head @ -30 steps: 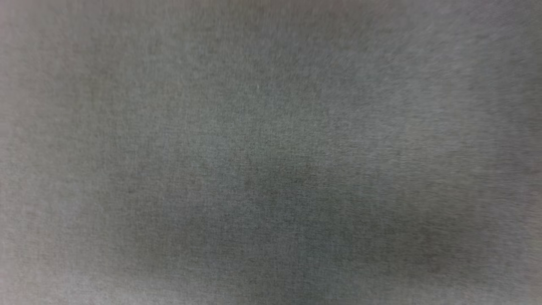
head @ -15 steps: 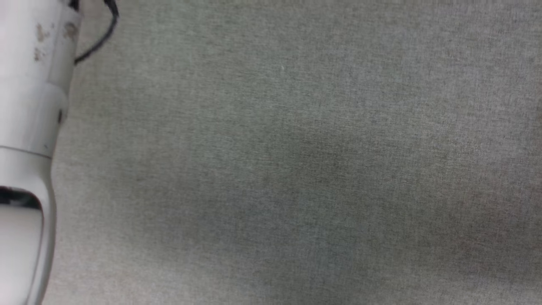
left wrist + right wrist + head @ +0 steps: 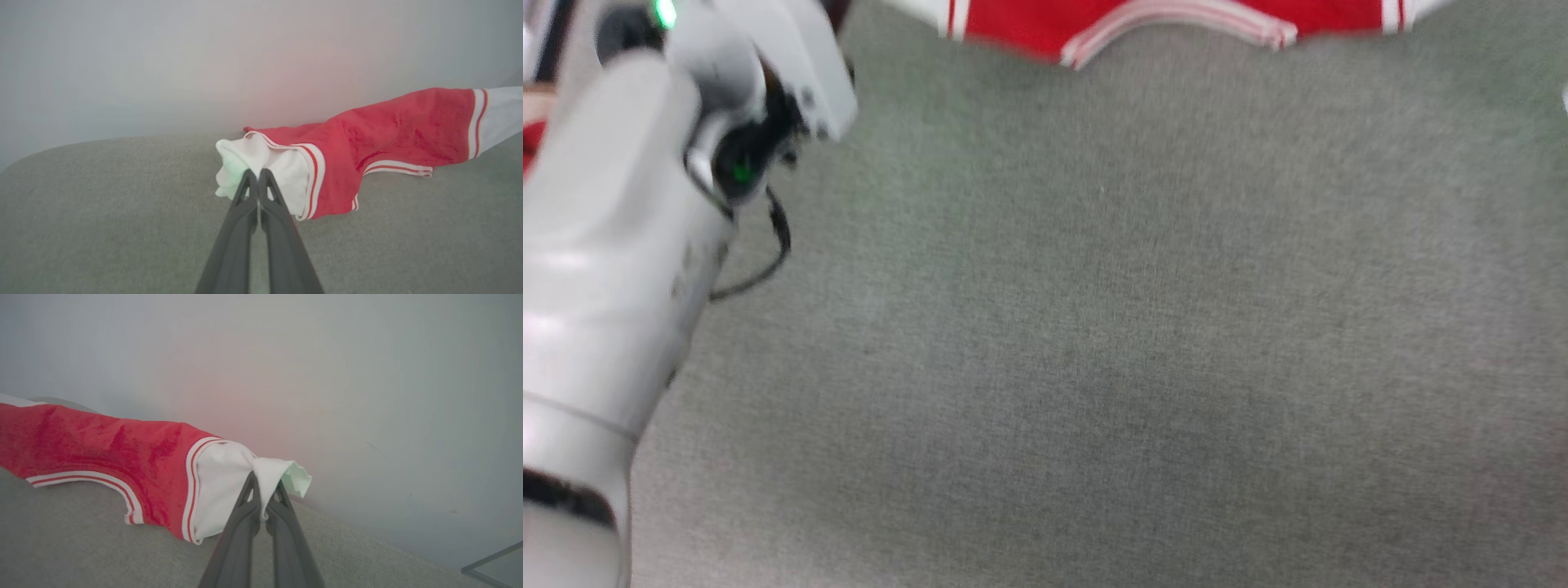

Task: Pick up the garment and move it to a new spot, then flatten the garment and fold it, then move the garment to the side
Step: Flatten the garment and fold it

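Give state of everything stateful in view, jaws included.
garment, unfolded, stretched sideways, red body resting on the grey fabric surface, pinched at both white sleeve ends.
left gripper, jaws shut on one white sleeve end.
right gripper, jaws shut on the other white sleeve end.
left arm's status light, lit green.

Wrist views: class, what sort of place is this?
Probably an indoor room, perhaps domestic: a grey upholstered surface, a plain pale wall behind it, and a red garment partly resting on it.
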Motion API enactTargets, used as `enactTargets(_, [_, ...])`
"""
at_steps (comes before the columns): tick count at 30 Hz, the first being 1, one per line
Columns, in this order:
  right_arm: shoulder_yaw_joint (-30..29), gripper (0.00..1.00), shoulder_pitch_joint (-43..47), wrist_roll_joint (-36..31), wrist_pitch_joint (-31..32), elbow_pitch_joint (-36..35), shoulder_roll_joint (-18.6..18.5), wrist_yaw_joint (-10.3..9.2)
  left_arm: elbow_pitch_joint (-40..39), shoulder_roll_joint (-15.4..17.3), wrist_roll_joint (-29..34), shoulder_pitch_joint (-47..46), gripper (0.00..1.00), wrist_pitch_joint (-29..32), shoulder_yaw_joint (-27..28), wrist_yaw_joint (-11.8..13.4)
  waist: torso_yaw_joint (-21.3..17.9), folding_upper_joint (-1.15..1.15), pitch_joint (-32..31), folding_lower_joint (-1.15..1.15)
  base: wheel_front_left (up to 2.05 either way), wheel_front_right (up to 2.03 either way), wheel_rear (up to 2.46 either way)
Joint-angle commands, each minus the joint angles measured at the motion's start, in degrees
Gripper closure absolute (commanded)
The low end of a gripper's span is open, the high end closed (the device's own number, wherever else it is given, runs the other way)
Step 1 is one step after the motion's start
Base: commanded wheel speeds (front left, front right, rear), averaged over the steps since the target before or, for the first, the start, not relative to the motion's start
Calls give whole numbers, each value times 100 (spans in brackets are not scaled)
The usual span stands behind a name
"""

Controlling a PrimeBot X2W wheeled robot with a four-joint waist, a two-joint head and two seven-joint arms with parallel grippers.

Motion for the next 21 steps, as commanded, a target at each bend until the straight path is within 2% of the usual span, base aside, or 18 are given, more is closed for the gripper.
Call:
enactTargets(1, [71, 100, 257, 153, 110, -142, -163, -6, -85, 82, 7, 203, 100, -2, -62, 2, 0, 0, -758, 0, 0, 0, 0])
enactTargets(7, [297, 100, 1542, 1063, 747, -829, -739, -6, -610, 585, 0, 1224, 100, 50, -332, 20, -81, 0, -1518, 0, 0, 0, 0])
enactTargets(11, [436, 100, 2465, 1514, 1094, -1469, -1118, -6, -1275, 974, -153, 2038, 100, 168, -402, 174, -146, 0, -1923, 0, 0, 0, 0])
enactTargets(15, [477, 100, 3409, 1877, 1304, -2055, -1421, -5, -2260, 1446, -324, 2987, 100, 284, -481, 548, -218, 0, -2199, 0, 0, 0, 0])
enactTargets(21, [361, 100, 4644, 2262, 1528, -2683, -1694, -5, -3918, 2258, -591, 4403, 100, 181, -475, 1366, -336, 0, -2432, 0, 0, 0, 0])
